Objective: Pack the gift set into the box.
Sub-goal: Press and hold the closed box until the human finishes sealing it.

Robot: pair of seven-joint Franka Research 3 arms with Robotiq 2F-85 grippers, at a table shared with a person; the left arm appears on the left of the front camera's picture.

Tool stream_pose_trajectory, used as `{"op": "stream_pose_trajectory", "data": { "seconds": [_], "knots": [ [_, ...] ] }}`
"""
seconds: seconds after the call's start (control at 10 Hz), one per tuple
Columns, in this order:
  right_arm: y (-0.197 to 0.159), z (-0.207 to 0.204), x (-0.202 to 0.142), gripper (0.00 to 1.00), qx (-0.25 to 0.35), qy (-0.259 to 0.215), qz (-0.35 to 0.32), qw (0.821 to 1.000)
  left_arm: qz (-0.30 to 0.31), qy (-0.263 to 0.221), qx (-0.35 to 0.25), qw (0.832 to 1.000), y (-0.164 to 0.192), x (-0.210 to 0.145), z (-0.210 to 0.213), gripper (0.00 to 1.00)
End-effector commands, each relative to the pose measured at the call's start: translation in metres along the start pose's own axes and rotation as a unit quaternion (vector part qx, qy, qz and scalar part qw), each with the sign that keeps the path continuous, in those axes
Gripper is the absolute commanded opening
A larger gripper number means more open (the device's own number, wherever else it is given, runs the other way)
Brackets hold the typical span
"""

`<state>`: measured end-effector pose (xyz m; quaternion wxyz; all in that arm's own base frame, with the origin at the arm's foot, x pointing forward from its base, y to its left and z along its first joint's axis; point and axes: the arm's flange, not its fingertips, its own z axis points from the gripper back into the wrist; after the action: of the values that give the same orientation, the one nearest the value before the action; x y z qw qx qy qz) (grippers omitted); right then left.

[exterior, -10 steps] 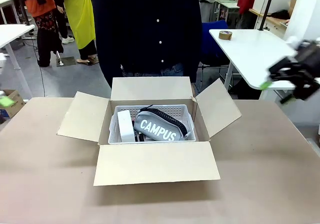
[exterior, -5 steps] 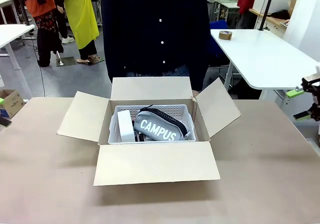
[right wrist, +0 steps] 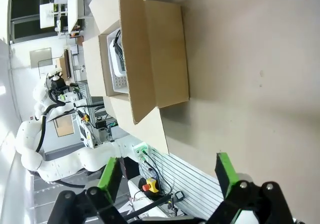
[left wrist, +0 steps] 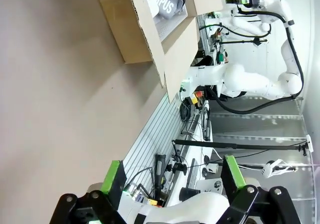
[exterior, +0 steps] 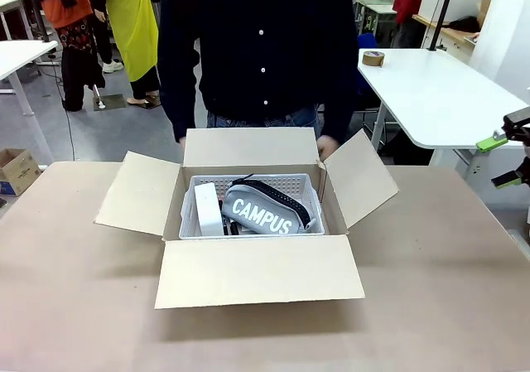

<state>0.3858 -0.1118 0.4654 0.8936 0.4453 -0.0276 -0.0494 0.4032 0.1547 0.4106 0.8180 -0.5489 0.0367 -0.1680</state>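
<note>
The box, a brown carton with all four flaps spread open, stands mid-table in the front view. Inside it rests the gift set: a grey perforated tray holding a grey "CAMPUS" pouch and a white flat packet. My right gripper hangs open at the right edge, well clear of the box. In the left wrist view my left gripper is open over bare table, with the box and pouch far ahead. Open too is the right gripper in its own view, the box beyond it.
A person in a dark buttoned shirt stands right behind the box, one hand by the right flap. A white side table with a tape roll stands at the back right. A small carton sits on the floor at left.
My right gripper has drawn back from above the table's right side to the picture's right edge. The left gripper's green tip has left the left edge. The person's hand now shows by the right flap.
</note>
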Motion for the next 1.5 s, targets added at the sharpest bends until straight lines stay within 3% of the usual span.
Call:
{"op": "stream_pose_trajectory", "data": {
  "seconds": [0.0,1.4],
  "knots": [
    [-0.0017,-0.0024,-0.0022,1.0,-0.01,0.0,-0.007,1.0,0.004,-0.003,0.003,1.0,0.0006,-0.0018,-0.0032,1.0],
    [-0.0017,-0.0024,-0.0022,1.0,-0.01,0.0,-0.007,1.0,0.004,-0.003,0.003,1.0,0.0006,-0.0018,-0.0032,1.0]
  ]
}}
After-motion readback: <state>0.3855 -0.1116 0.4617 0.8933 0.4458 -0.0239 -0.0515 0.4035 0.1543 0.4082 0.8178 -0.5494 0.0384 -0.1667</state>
